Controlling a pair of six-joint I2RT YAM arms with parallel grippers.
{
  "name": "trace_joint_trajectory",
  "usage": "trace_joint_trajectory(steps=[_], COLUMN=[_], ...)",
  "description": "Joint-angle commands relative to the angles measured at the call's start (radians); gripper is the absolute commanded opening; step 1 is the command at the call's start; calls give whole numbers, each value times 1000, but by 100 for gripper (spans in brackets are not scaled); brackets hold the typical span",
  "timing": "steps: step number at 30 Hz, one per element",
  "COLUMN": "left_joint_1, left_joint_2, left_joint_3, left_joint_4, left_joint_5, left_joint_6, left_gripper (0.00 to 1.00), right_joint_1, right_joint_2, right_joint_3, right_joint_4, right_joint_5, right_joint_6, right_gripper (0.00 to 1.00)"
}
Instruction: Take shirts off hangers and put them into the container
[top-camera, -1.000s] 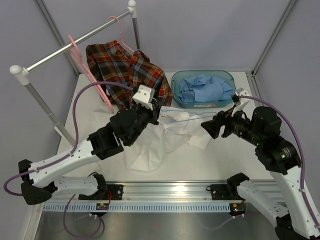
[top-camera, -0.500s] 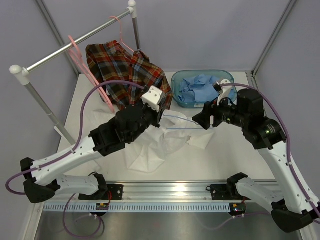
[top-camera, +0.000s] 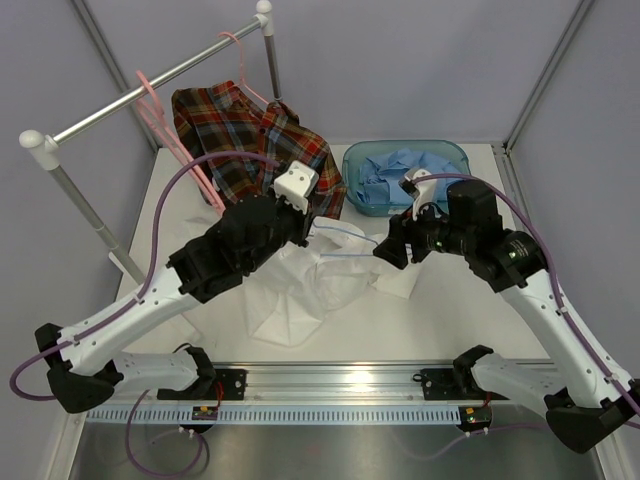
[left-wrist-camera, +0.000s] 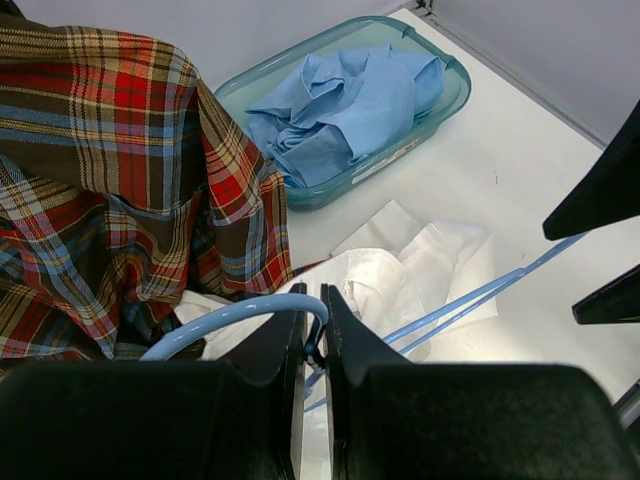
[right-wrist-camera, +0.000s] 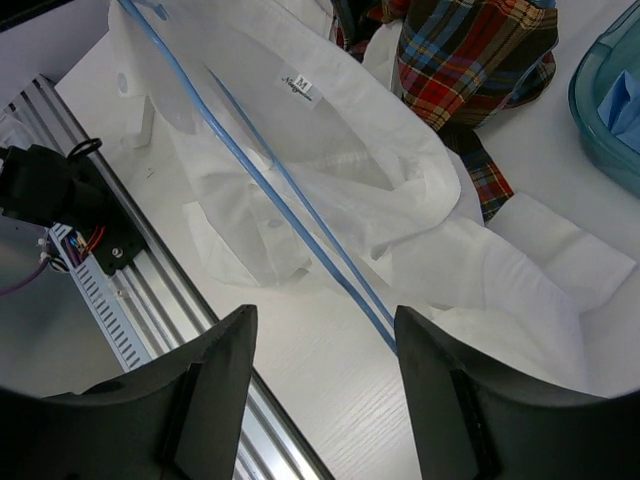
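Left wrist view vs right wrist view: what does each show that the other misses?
Left wrist only: the left hand shut on the hook of the light blue hanger; the whole container with the light blue shirt in it. Right wrist only: the size label on the white shirt, the aluminium base rail. Both: the open right hand's fingertips, white shirt, plaid shirt, the hanger's bars, a corner of the container.

Robot lab cell: grey panel walls (top-camera: 400, 70), aluminium mounting rail (top-camera: 350, 378)

One shirt (top-camera: 400, 175) lies in the container (top-camera: 452, 152) at the desk's (top-camera: 450, 310) back right; a flannel shirt (top-camera: 240, 140) hangs left of it; a third shirt (top-camera: 300, 290) sprawls mid-desk with its hanger (right-wrist-camera: 270, 190).
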Motion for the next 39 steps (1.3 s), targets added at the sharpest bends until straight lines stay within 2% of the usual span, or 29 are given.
trace_joint_trajectory(steps=[1, 7, 15, 19, 21, 26, 30, 31, 34, 35, 37, 39], left_joint_1=[24, 34, 68, 71, 71, 76, 77, 77, 79, 79, 79, 79], left_joint_2=[-38, -58, -74, -64, -61, -63, -58, -58, -60, -60, -60, -63], left_joint_3=[58, 75, 72, 86, 86, 99, 112, 112, 107, 104, 96, 89], left_joint_4=[-15, -71, -78, -78, -78, -78, -79, -78, -78, -78, -78, -78], left_joint_5=[69, 95, 115, 130, 132, 130, 135, 136, 136, 136, 129, 127], left_joint_6=[27, 52, 44, 41, 41, 43, 53, 53, 49, 44, 40, 32], left_gripper=[0, 0, 0, 0, 0, 0, 0, 0, 0, 0, 8, 10], right_joint_1=[30, 58, 101, 118, 121, 133, 138, 139, 142, 144, 144, 142], right_joint_2=[17, 34, 45, 57, 57, 52, 40, 34, 14, -1, -20, -50], right_joint_3=[1, -2, -7, -13, -13, -14, -16, -17, -14, -14, -13, -13], right_joint_4=[-61, -70, -96, -99, -98, -101, -99, -101, -102, -102, -101, -99], right_joint_5=[-20, 24, 42, 47, 48, 51, 54, 54, 56, 53, 34, 10], right_joint_6=[-168, -176, -183, -185, -186, -188, -188, -188, -189, -189, -191, -189], right_gripper=[66, 66, 47, 43, 38, 36, 20, 12, 0, 0, 0, 0])
